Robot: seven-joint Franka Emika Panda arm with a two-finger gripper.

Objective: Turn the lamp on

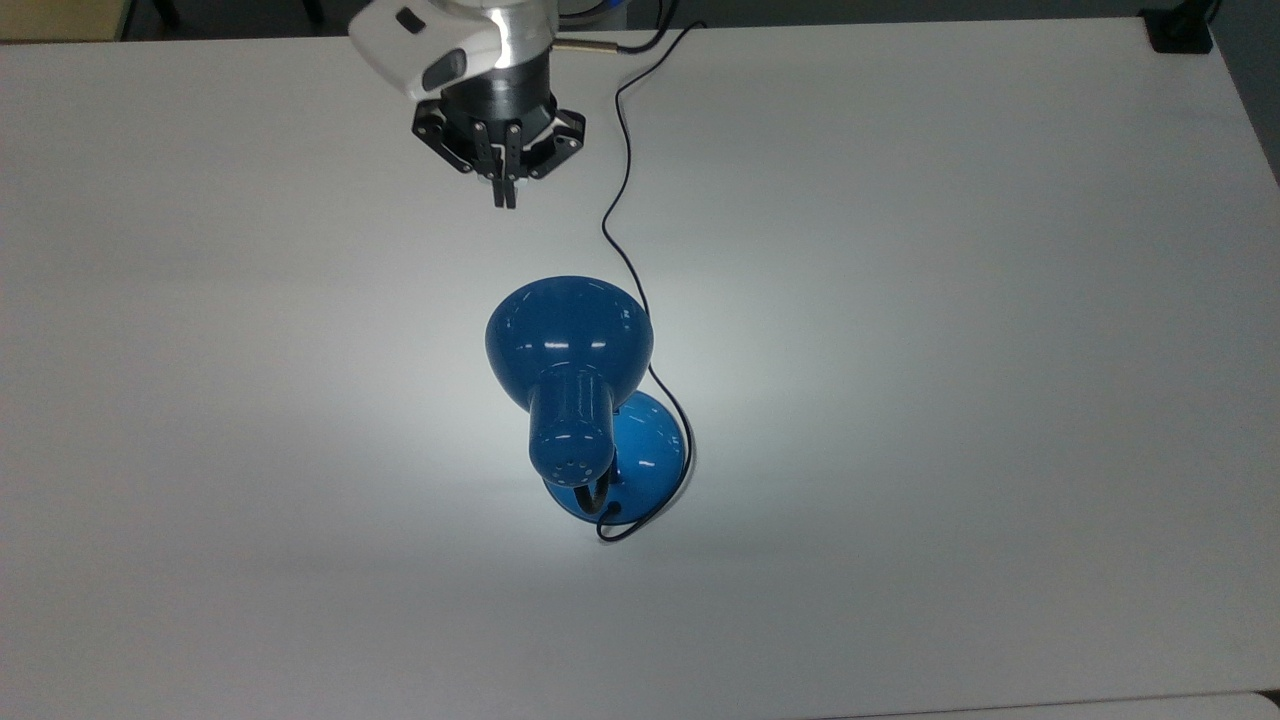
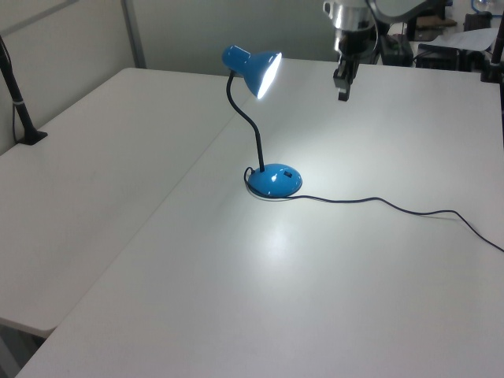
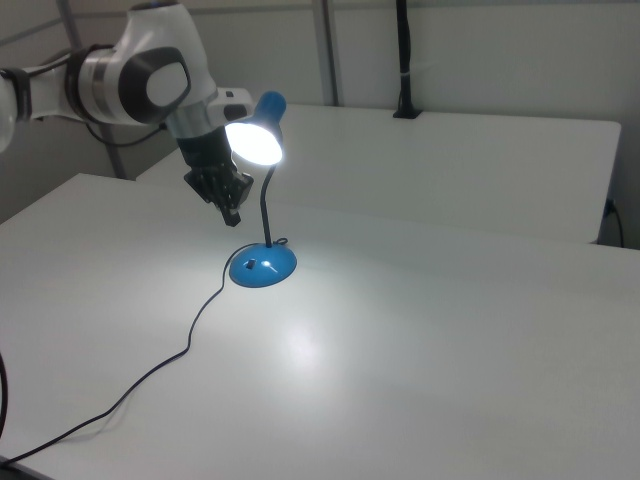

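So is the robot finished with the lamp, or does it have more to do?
It looks finished. The lamp is shining: its shade glows in the left view and a bright patch lies on the table. The end effector is up off the table, away from the lamp's base, shut and holding nothing. Nothing seems left to do.
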